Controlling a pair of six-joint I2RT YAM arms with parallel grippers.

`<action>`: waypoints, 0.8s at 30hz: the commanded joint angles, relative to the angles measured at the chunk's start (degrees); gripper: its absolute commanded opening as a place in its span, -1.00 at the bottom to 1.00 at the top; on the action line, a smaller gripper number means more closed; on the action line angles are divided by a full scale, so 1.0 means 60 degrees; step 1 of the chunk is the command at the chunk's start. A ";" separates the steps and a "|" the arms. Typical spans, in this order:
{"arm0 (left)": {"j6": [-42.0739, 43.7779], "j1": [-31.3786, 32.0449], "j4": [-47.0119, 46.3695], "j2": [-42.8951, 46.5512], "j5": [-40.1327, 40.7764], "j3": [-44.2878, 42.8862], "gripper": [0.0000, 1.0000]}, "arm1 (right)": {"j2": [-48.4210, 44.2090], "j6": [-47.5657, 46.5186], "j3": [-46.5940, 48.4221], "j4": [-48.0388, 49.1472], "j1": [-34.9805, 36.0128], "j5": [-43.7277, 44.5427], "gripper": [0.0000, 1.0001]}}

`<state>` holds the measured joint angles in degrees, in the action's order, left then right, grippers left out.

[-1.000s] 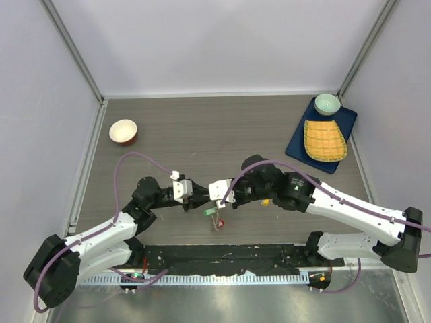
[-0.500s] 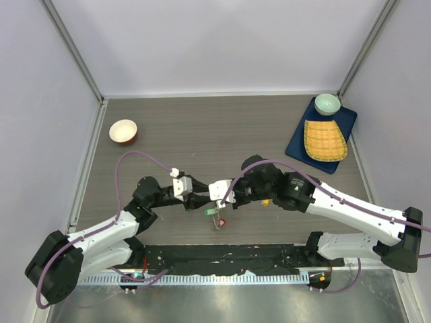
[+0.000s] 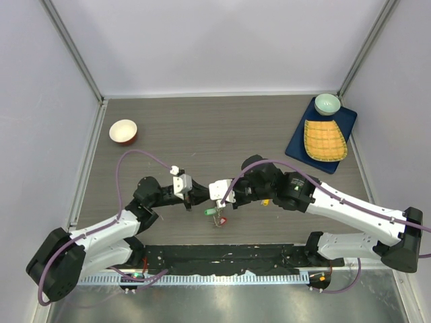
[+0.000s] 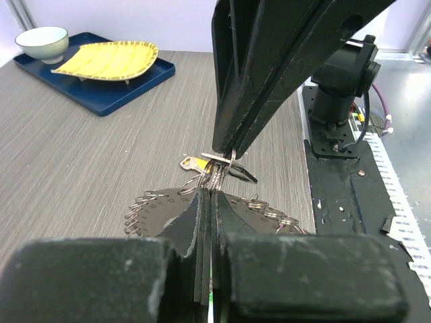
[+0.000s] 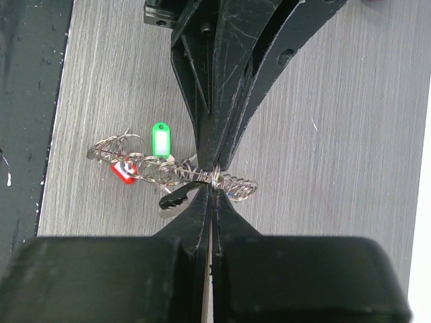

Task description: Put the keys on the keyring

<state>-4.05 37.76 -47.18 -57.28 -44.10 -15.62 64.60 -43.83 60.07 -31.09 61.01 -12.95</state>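
Station log, one moment, as I read it from the remote desk.

- Left gripper (image 4: pixel 210 198): jaws pressed flat together on the rim of the keyring (image 4: pixel 160 214), which fans out to both sides of the fingertips and is held well above the table (image 3: pixel 236 128).
- Right gripper (image 5: pixel 211 192): jaws likewise closed, meeting the left fingertips tip to tip from the opposite side. It pinches the wire loops of the keys (image 5: pixel 168 171) at the top of the bunch (I cannot tell which single loop).
- Keys: a silver cluster hanging between the two grippers, near the front edge of the table. A green tag (image 5: pixel 159 142) and a red tag (image 5: pixel 123 170) hang from it above the wood.
- Far right corner: blue tray (image 3: pixel 296 145) carrying a yellow dish (image 3: pixel 324 140) and a pale bowl (image 3: pixel 327 103).
- Far left: red-and-white bowl (image 3: pixel 123 131), well apart from the arms.
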 commanded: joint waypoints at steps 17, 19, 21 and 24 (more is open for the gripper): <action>-0.3992 -0.0038 -0.1990 0.2088 0.4928 0.0785 -1.00 | 0.0102 0.0244 -0.0241 0.0814 0.0231 0.0225 -0.99; -0.4347 -0.0023 -0.2010 0.2192 0.5151 0.0801 -0.99 | 0.0190 0.0289 -0.0344 0.1064 0.0363 0.0225 -0.98; -0.4654 -0.0038 -0.2054 0.2251 0.5225 0.0801 -1.00 | 0.0307 0.0304 -0.0417 0.1255 0.0451 0.0254 -0.99; -0.4904 -0.0009 -0.2113 0.2339 0.5386 0.0816 -1.00 | 0.0410 0.0333 -0.0505 0.1563 0.0539 0.0458 -0.98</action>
<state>-29.34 38.39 -50.39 -45.21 -19.44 -9.85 66.17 -43.44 58.37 -21.74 62.89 -9.93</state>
